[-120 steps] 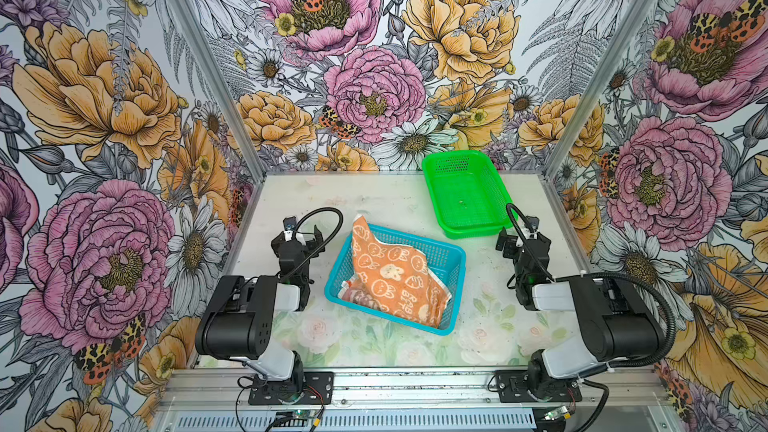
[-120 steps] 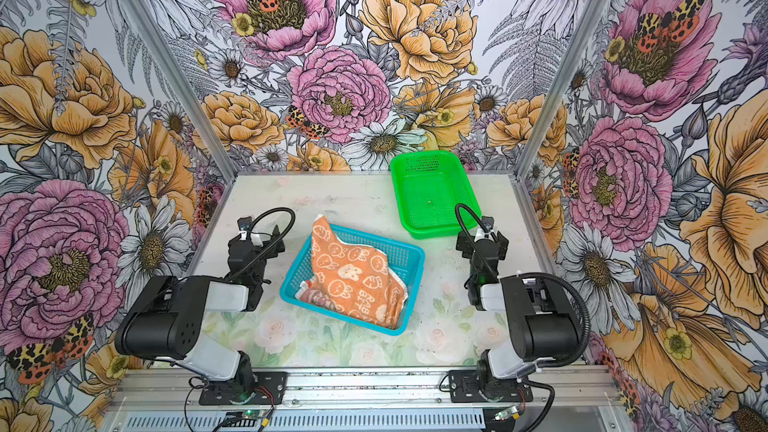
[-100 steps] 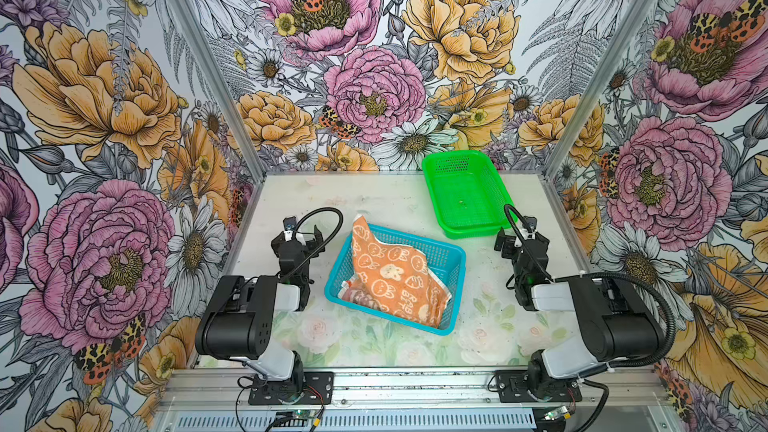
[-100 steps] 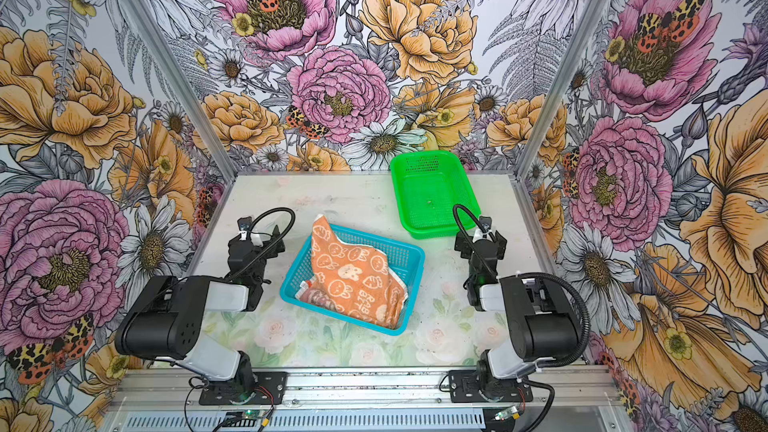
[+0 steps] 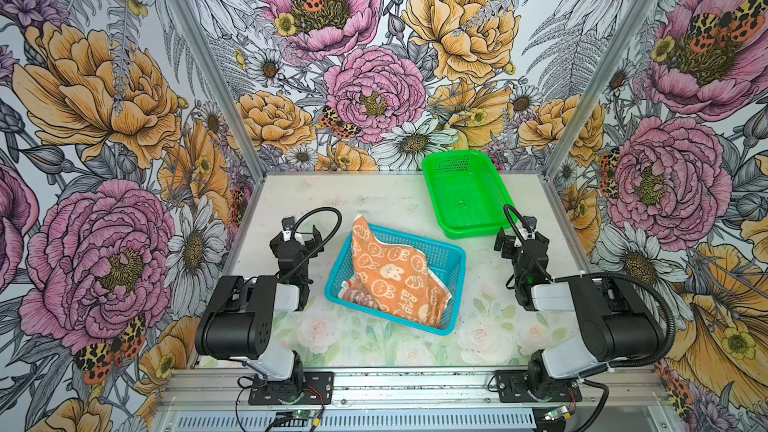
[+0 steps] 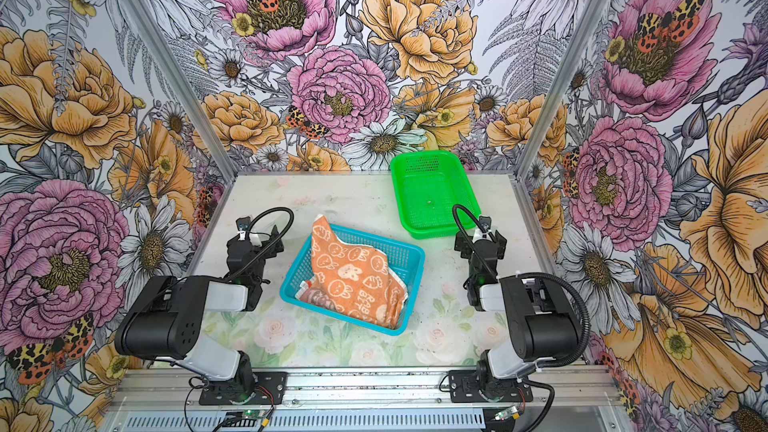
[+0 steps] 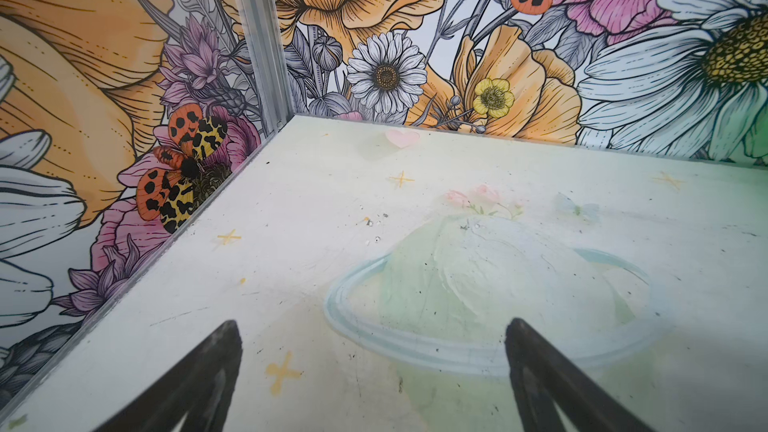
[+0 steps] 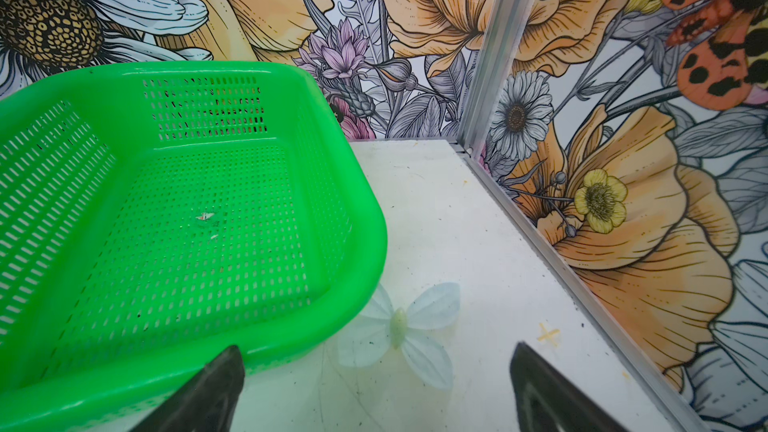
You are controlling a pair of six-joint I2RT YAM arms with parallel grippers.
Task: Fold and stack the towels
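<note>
Left wrist view showed us the left claw (image 7: 372,326) spread wide and empty over the table (image 7: 332,184). The right claw (image 8: 376,349), likewise, pointed at the green basket (image 8: 365,218). We read "RABBIT" on the orange towel (image 6: 353,276) heaped in the blue basket (image 6: 411,272) between both folded arms.

High frontal overviews of table (image 5: 374,201); wrist cameras low, facing rearward.

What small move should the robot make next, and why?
Probably move the left gripper toward the raised corner of the orange cloth towel with white bunnies. The towel lies crumpled in the blue plastic mesh basket, that corner stands on the left gripper's side, and it and the right gripper are open, empty.
</note>
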